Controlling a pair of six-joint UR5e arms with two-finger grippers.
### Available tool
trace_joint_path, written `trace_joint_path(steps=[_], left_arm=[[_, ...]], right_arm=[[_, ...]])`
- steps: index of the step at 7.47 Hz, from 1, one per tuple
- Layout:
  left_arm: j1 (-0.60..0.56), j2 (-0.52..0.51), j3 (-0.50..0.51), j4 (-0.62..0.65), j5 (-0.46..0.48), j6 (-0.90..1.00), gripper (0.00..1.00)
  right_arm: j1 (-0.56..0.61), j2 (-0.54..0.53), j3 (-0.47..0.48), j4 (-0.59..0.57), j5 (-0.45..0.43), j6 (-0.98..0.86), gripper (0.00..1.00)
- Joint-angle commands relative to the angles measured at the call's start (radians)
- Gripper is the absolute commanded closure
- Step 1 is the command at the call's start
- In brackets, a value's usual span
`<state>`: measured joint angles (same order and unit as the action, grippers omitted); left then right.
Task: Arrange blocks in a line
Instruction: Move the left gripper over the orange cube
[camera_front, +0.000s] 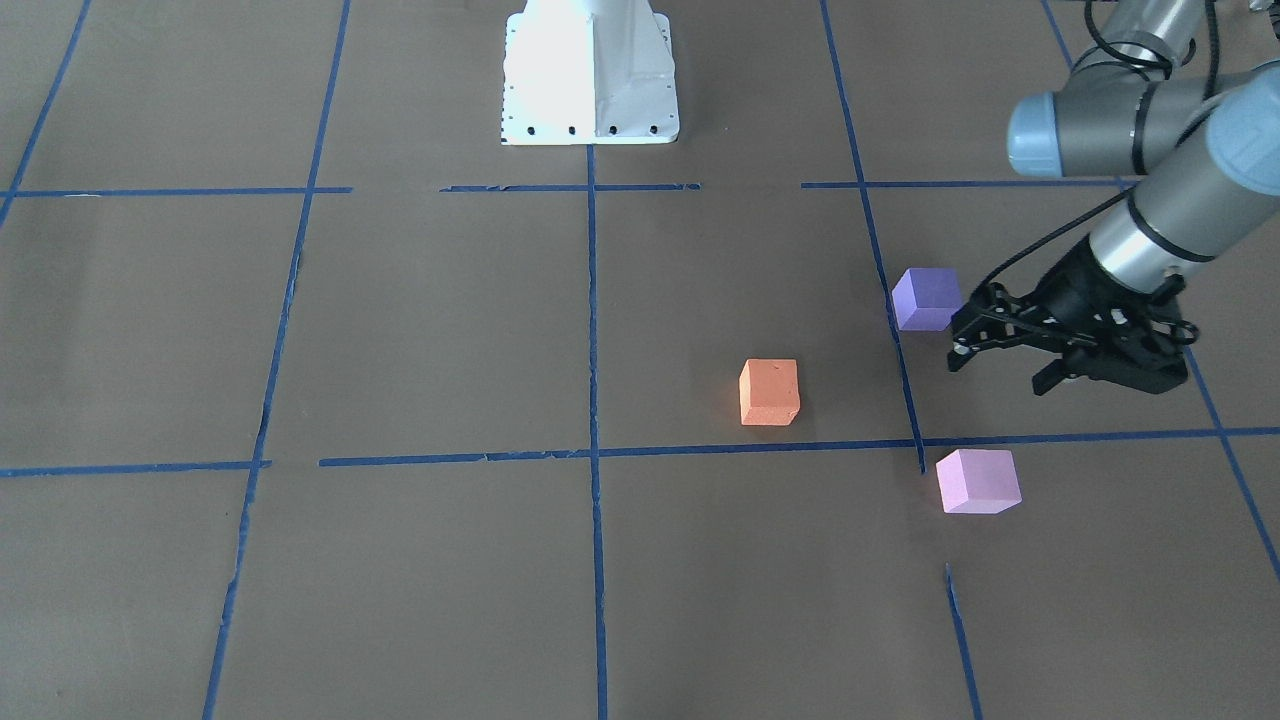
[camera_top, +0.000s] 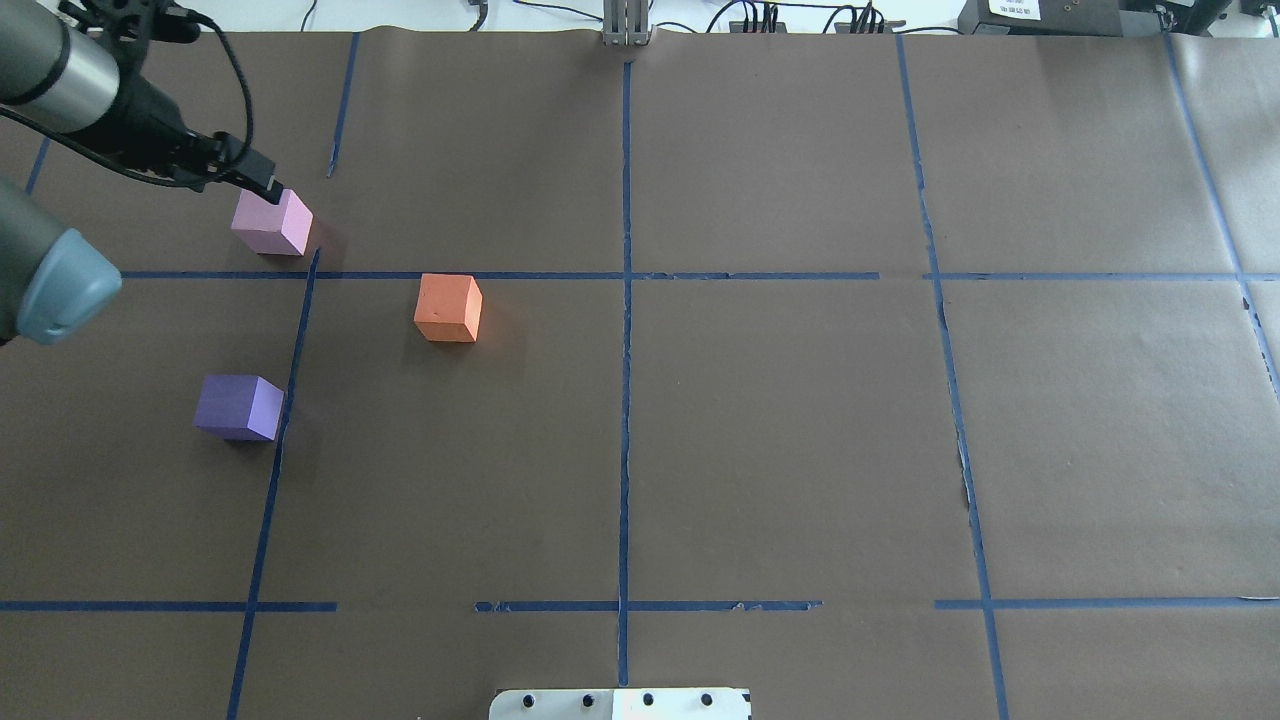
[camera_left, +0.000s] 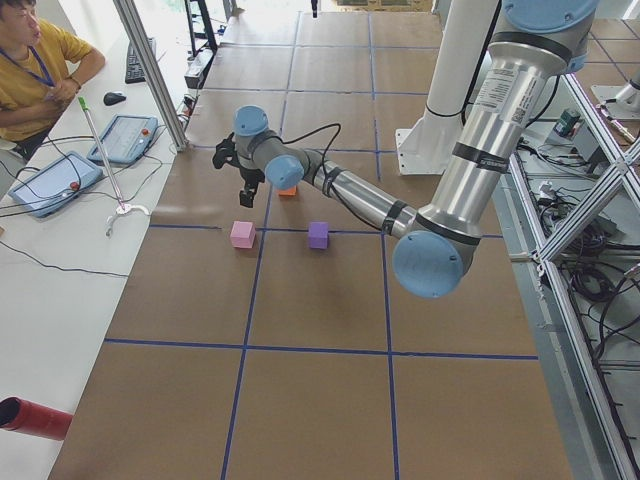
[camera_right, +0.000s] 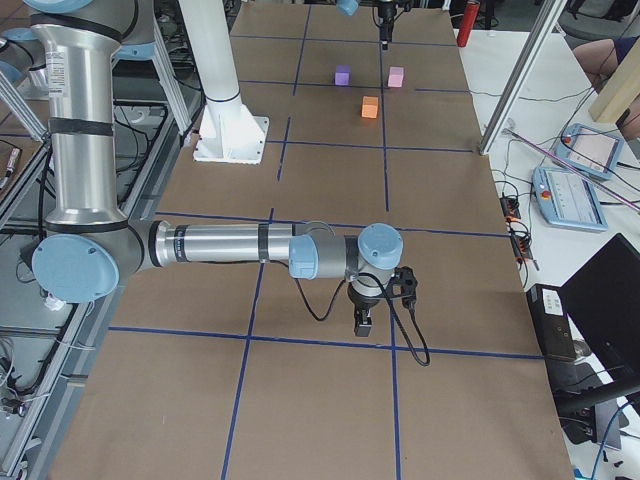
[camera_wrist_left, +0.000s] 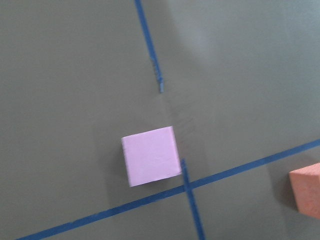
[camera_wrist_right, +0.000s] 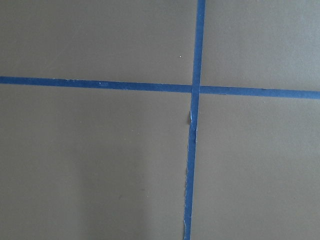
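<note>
Three cubes lie apart on the brown table. The orange block is nearest the middle. The dark purple block lies nearer the robot. The pale pink block lies farther out by a tape crossing, and it fills the centre of the left wrist view. My left gripper hangs open and empty above the table, beside the pink block and touching nothing. My right gripper shows only in the exterior right view, far from the blocks; it is open.
The white robot base stands at the table's near edge. Blue tape lines form a grid on the brown paper. A seated operator and teach pendants are at a side desk.
</note>
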<state>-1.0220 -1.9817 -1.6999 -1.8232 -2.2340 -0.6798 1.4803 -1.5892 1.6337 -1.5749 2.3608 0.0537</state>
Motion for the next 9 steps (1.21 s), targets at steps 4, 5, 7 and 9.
trace_joint_path(steps=[4, 5, 7, 9], left_arm=[[0.244, -0.191, 0.040, 0.170, 0.145, -0.208, 0.00], [0.246, -0.193, 0.092, 0.167, 0.148, -0.213, 0.00], [0.252, -0.216, 0.146, 0.168, 0.162, -0.205, 0.01], [0.252, -0.242, 0.195, 0.170, 0.162, -0.202, 0.01]], right_arm=[[0.000, 0.000, 0.000, 0.000, 0.000, 0.000, 0.00], [0.000, 0.000, 0.000, 0.000, 0.000, 0.000, 0.00], [0.000, 0.000, 0.000, 0.001, 0.000, 0.000, 0.00], [0.000, 0.000, 0.000, 0.001, 0.000, 0.000, 0.00]])
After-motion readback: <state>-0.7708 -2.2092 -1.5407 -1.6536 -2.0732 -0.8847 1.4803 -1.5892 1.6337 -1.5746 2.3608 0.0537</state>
